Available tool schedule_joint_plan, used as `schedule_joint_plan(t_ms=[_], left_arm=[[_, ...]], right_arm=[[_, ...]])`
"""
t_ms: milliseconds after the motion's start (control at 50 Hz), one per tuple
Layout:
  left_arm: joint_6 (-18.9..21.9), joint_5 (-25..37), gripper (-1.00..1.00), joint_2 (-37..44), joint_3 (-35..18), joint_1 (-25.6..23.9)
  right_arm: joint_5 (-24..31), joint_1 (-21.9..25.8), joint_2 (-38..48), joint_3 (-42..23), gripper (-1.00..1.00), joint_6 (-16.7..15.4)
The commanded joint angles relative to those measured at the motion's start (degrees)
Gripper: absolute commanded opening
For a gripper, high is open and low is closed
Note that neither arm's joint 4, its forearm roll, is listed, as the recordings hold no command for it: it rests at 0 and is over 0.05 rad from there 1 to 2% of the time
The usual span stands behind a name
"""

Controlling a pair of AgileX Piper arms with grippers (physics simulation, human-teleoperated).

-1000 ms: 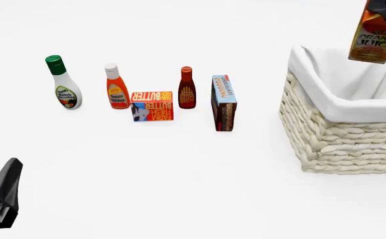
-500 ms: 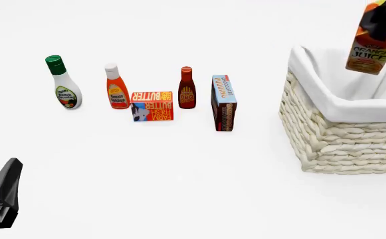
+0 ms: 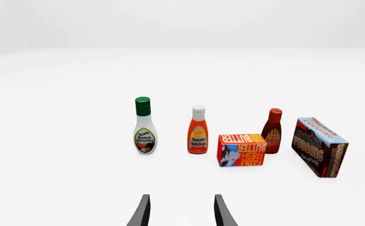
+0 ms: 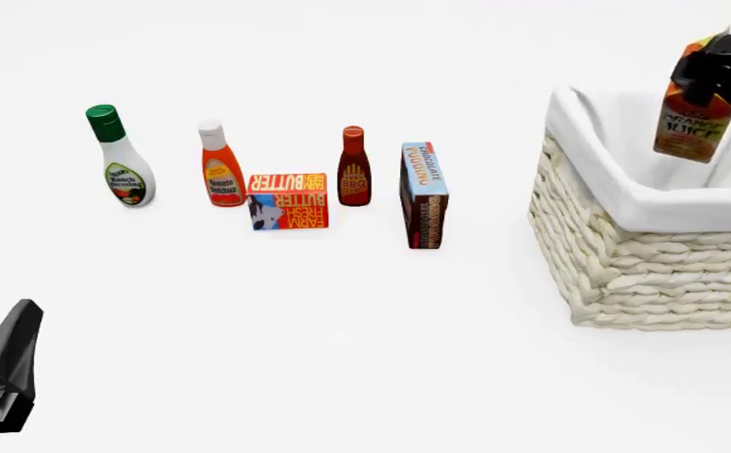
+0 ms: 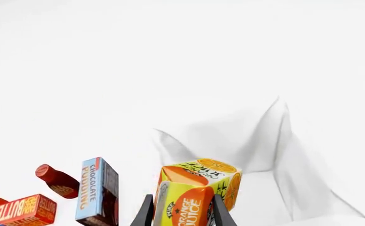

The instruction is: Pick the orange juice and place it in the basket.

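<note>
The right claw point(image 5: 182, 209) pinches the orange juice carton point(image 4: 693, 118), holding it tilted above the wicker basket point(image 4: 648, 260). The left claw point(image 3: 181, 212), spread with nothing between its fingers, hangs over the tabletop point(image 4: 340, 321) facing the butter box point(image 3: 242, 149).

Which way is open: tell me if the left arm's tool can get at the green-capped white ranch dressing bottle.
Probably yes. The left tool is open and empty, and bare table lies between it and the green-capped white ranch dressing bottle, which stands clear at the row's end.
</note>
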Motion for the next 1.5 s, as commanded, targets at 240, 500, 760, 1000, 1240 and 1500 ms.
schedule_joint_plan(t_ms=[240,500,760,1000,1240,1500], left_arm=[[0.0,0.0,1.00,0.0,0.0,0.0],[0.0,0.0,1.00,0.0,0.0,0.0],[0.0,0.0,1.00,0.0,0.0,0.0],[0.0,0.0,1.00,0.0,0.0,0.0],[0.0,0.0,1.00,0.0,0.0,0.0],[0.0,0.0,1.00,0.0,0.0,0.0]], right_arm=[[-5.2,-2.5,4.6,1.5,-1.00,0.9],[-7.8,-3.6,7.7,2.1,-1.00,1.0],[-10.4,-5.9,10.8,2.5,-1.00,0.8],[-13.4,-7.8,14.3,3.3,-1.00,1.6],[-14.9,-7.8,16.6,3.6,-1.00,2.0],[-15.9,-7.6,18.5,3.6,-1.00,2.1]])
